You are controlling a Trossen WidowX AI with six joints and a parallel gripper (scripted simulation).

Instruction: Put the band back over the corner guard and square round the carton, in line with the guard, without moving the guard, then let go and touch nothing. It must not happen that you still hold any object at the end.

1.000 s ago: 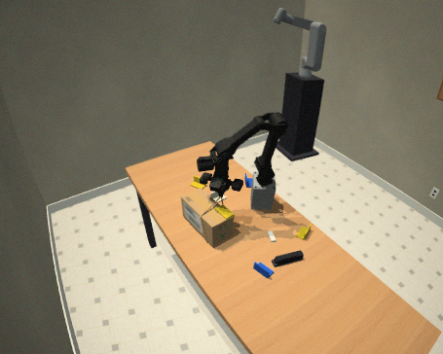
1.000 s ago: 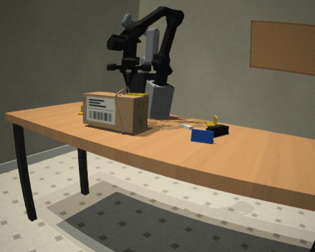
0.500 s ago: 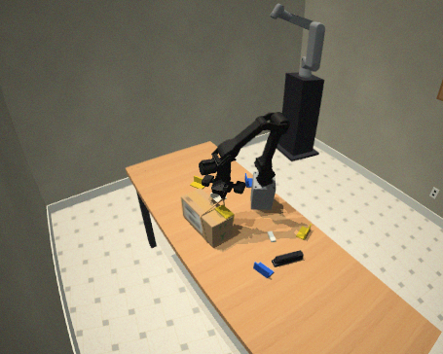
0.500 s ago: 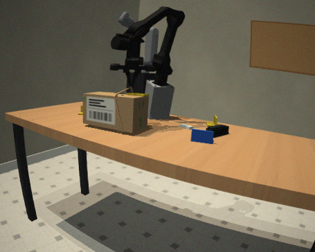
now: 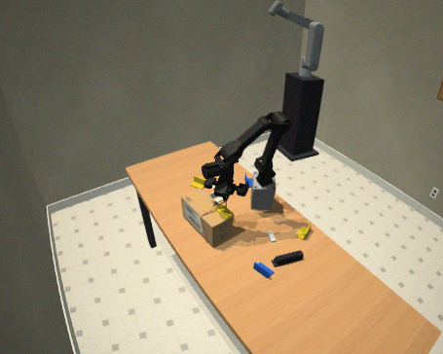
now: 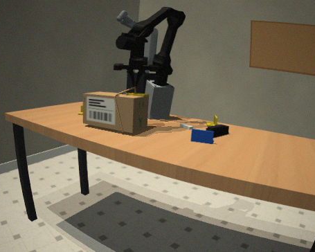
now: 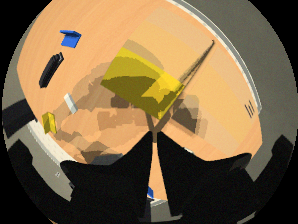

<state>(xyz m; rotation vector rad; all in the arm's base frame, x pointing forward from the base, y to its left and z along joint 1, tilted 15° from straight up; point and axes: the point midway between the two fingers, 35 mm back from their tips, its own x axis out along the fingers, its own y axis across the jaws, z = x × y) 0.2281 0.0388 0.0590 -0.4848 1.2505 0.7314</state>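
Observation:
The carton (image 5: pixel 219 232) (image 6: pixel 133 112) (image 7: pixel 220 100) stands on the table. A yellow corner guard (image 5: pixel 224 212) (image 6: pixel 138 94) (image 7: pixel 135 62) sits over its top edge on the arm's side. My gripper (image 5: pixel 225 198) (image 6: pixel 135 87) (image 7: pixel 154 135) is shut on the thin brown band, its fingertips just above that edge. The band (image 6: pixel 119 114) (image 7: pixel 201 59) runs down the labelled face, slants over the top and rises to the fingertips. In the wrist view it crosses the guard's near corner, at an angle to the guard. The band's path below the fingertips is partly hidden.
A white piece (image 5: pixel 272 236) (image 6: pixel 186 127) (image 7: pixel 70 103), a yellow angle piece (image 5: pixel 304 232) (image 7: pixel 49 122), a black tool (image 5: pixel 287 258) (image 6: pixel 218 130) and a blue angle piece (image 5: pixel 263 269) (image 6: pixel 202 136) lie beyond the carton's guard end. Another yellow piece (image 5: pixel 198 183) lies behind the carton.

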